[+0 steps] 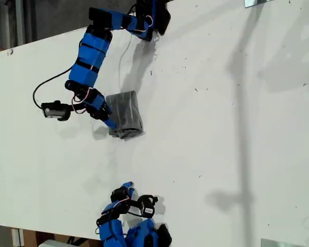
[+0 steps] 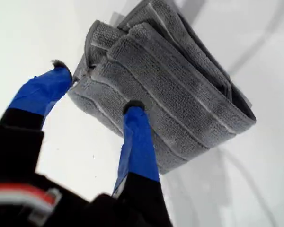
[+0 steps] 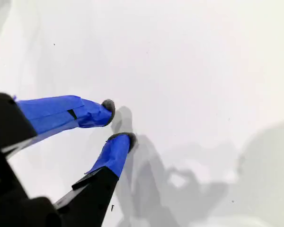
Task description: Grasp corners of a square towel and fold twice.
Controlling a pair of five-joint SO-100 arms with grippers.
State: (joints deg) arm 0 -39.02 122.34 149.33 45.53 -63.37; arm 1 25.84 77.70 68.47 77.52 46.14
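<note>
Grey towel (image 1: 124, 115) folded on table (image 1: 221, 128) | my first gripper (image 1: 109, 122) spread beside it

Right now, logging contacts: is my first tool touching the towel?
Not touching. The first wrist view shows my first tool open, one fingertip above the folded towel.

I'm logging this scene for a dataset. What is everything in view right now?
towel: one, dark grey with thin white stripes, folded into a small bundle on the table, at my first claw.
table: one, white, fills the exterior view.
metal plates: two, silvery, at the exterior view's right corners.
my first claw: one, blue, open, one finger above the towel.
my second claw: one, blue, nearly shut over bare table, holding nothing.
</note>
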